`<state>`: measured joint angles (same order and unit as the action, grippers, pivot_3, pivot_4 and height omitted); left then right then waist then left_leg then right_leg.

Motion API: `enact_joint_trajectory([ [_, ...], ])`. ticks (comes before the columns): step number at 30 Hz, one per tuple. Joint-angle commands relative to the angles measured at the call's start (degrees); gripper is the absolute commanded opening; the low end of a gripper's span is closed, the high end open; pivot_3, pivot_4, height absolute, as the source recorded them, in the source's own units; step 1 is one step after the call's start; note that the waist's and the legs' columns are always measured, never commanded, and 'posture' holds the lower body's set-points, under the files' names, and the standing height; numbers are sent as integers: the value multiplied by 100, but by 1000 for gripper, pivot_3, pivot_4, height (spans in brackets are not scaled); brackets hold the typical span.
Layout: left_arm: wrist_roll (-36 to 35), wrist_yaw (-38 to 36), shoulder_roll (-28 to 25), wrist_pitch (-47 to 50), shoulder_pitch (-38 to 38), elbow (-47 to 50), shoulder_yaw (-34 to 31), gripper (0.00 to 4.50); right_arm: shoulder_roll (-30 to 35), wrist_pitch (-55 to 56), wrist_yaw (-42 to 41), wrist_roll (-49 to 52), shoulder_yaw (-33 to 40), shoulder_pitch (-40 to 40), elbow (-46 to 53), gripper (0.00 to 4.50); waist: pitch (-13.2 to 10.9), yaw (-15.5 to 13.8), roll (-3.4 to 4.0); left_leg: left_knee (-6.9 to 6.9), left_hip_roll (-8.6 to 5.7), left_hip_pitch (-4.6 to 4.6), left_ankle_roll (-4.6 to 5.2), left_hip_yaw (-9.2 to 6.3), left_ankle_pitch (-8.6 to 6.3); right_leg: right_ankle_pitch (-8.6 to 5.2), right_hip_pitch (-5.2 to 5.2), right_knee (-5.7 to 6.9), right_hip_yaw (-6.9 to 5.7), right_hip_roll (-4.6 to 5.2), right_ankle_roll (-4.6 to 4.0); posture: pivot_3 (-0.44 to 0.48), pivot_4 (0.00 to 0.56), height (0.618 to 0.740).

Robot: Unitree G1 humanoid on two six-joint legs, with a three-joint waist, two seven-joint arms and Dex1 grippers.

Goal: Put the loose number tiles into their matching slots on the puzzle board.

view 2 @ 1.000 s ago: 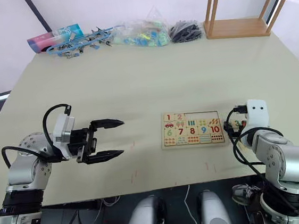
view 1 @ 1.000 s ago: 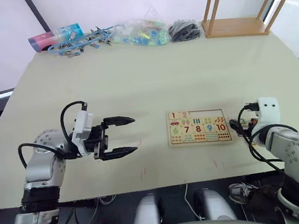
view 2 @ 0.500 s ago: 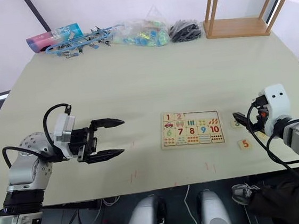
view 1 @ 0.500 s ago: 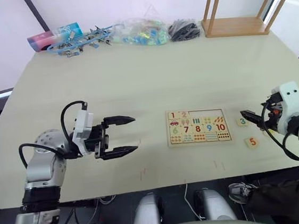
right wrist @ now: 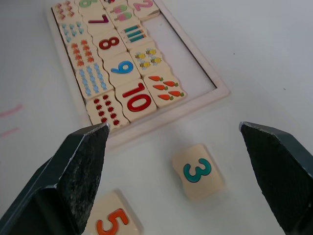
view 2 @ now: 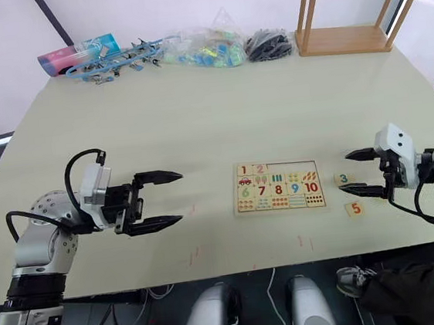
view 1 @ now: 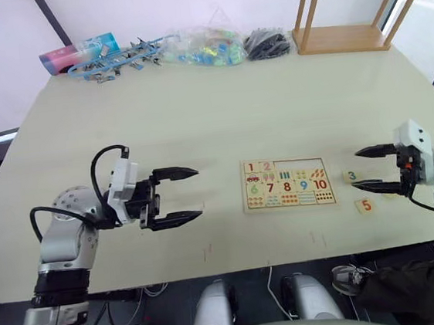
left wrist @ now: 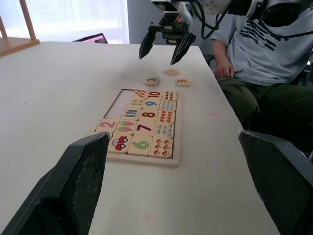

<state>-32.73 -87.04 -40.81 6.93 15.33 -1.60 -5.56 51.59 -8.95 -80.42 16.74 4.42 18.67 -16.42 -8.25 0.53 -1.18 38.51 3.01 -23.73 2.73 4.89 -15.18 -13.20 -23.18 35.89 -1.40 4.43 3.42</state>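
Both hands (view 1: 180, 195) (view 1: 373, 168) wide open, empty

The puzzle board (view 1: 289, 183) lay flat on the table, its rows filled with coloured numbers and counting pictures, while a strip of slots (right wrist: 183, 58) along its far edge stood bare. Just beside its right end lay two loose tiles face up: a teal 3 tile (right wrist: 197, 172) and, nearer the table's front edge, an orange 5 tile (view 1: 365, 206).

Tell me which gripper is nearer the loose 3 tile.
Right. The right gripper hangs open just beside the 3 tile, while the left gripper is open far off, beyond the puzzle board.
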Motion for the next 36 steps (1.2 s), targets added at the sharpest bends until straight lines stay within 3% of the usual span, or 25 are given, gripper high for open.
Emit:
enact_joint_trajectory([
  [1,-72,55,-2,-16,-10,237,-37,4500,5,889,-395,-266,-189,230,-870,4461,0,-28,0,0,0,0,0,9,0,0,0,0,-1,0,0,0,150,738],
  [8,-127,40,-62,32,19,263,-97,4500,-161,2144,-558,-597,-387,834,-2284,4461,-2,-5,2,0,1,3,-25,24,15,1,1,1,0,0,1,0,150,738],
  [19,-231,-44,-112,93,18,323,-127,4500,-352,2704,-801,-1007,-608,1779,-3844,4461,-3,2,4,3,2,5,-31,24,18,1,6,3,0,-1,0,0,150,738],
  [36,-217,-157,-94,-7,41,164,-190,4500,-682,3456,-790,-1270,-574,2151,-4749,4461,-2,31,4,11,7,13,-33,27,19,5,12,9,2,-3,1,0,150,738],
])
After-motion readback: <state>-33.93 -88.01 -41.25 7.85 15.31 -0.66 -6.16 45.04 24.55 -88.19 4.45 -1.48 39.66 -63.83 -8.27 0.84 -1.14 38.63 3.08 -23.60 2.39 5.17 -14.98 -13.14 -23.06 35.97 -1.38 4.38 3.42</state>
